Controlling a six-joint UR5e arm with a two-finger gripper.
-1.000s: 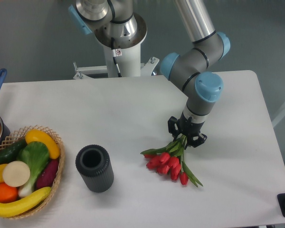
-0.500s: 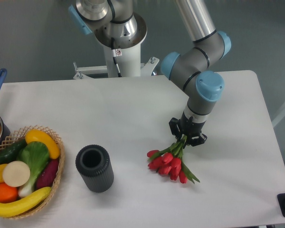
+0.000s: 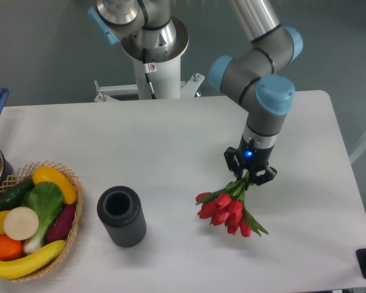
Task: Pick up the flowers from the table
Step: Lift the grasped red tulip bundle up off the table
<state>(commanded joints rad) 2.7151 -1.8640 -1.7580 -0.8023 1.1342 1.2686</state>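
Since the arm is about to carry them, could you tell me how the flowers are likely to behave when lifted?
The flowers will probably droop: the gripper holds only the thin stems, with the red heads hanging below. They look light. The heads may sway or fan out, as they spread loosely beyond the grip.

Arm: I see it reaching down from the top of the view, grey links and blue joint caps, elbow bent over the right half of the table.
Wrist: pointing straight down, small blue light lit.
Gripper (image 3: 250, 177): black fingers closed around the stems of the flowers (image 3: 227, 210).
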